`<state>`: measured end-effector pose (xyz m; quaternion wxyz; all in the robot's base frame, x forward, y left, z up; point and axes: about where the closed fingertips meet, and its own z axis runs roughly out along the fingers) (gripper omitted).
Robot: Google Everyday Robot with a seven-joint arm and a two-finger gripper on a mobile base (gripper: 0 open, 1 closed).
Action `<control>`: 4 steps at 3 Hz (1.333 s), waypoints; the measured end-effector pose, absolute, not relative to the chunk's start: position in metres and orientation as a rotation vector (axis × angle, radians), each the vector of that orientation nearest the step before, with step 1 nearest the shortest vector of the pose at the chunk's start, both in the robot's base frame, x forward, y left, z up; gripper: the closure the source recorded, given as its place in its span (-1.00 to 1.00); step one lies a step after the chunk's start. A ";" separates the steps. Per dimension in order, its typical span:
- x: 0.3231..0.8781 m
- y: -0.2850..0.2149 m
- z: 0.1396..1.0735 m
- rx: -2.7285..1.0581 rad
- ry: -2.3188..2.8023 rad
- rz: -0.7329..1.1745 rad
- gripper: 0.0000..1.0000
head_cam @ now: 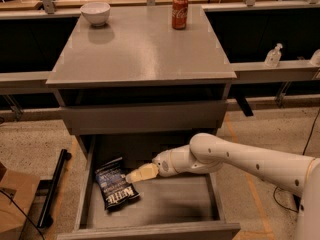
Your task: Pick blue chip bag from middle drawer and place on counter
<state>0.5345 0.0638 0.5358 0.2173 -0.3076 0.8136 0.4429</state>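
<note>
Bag [116,190] flat on drawer [165,204] floor near the view's left wall, long axis roughly front to back, just past tool [141,173] tip; tool low inside drawer, open or closed: cannot tell.

The counter [145,54] is smooth, slightly glossy grey. The middle drawer [170,200] has a matt floor; at its 9 o'clock lies the crinkly, shiny blue chip bag [116,190]. The gripper [140,174], smooth cream plastic, sits just beside the bag's 2 o'clock corner. The cola can [179,12] gleams like metal; the white bowl [95,12] looks glazed.
</note>
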 end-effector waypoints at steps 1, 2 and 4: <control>0.540 0.090 0.505 -0.856 2.254 1.258 -1.00; 0.544 0.120 0.479 -0.904 2.247 1.249 -1.00; 0.551 0.177 0.426 -0.974 2.265 1.238 -1.00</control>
